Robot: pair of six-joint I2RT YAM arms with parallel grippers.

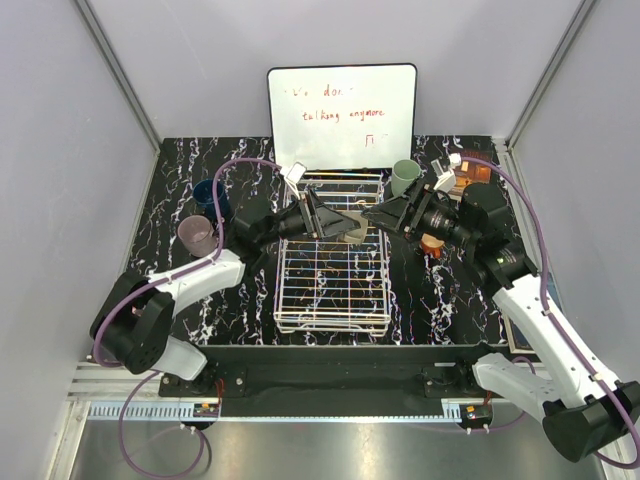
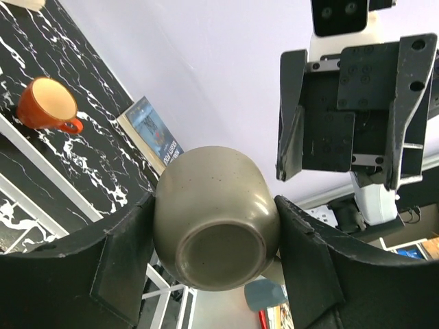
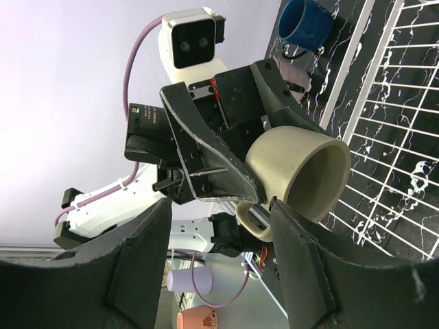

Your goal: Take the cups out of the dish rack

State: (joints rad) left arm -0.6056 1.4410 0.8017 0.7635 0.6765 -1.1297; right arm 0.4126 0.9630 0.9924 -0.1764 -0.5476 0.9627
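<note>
Whiteboard (image 1: 342,115) bhd rack (image 1: 332,322); mug (image 1: 352,228) over rack (far half).

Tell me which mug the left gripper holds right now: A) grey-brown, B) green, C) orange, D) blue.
A: the grey-brown mug is clamped in the left gripper, while the orange mug sits apart on the table.

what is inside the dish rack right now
The dish rack shows only bare wire in its near part. The far end is covered by the left gripper, shut on the taupe mug, and the open right gripper.
</note>
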